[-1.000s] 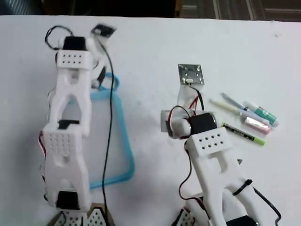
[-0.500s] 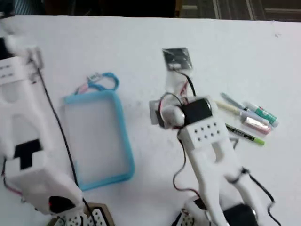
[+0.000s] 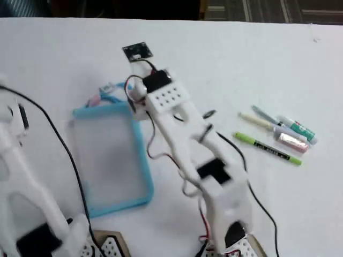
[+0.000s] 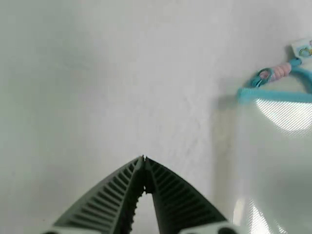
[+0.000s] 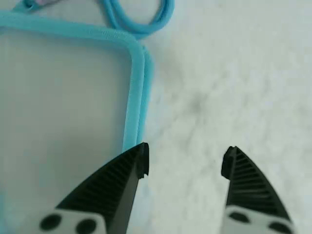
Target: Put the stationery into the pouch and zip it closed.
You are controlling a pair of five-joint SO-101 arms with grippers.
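Note:
The clear pouch (image 3: 110, 155) with a blue zip border lies flat at the table's left middle, with its blue loop and pink zip pull (image 3: 102, 95) at the far end. My right arm (image 3: 166, 96) stretches across to the pouch's far right corner. In the right wrist view my right gripper (image 5: 185, 161) is open just above the table, one finger (image 5: 122, 183) at the pouch's blue edge (image 5: 134, 97). My left gripper (image 4: 144, 170) is shut on nothing over bare table, beside the pouch corner (image 4: 273, 95). The stationery lies at the right: a green highlighter (image 3: 266, 148), pens (image 3: 257, 121) and a pink piece (image 3: 291, 141).
My left arm (image 3: 16, 176) stands along the table's left edge, its black cable (image 3: 69, 166) trailing past the pouch's left side. The right arm's base (image 3: 230, 235) sits at the near edge. White tabletop surrounds the pouch and the stationery.
The right arm has swung left, from beside the stationery to the pouch's far right corner. The left arm has pulled away from over the pouch to the table's left edge.

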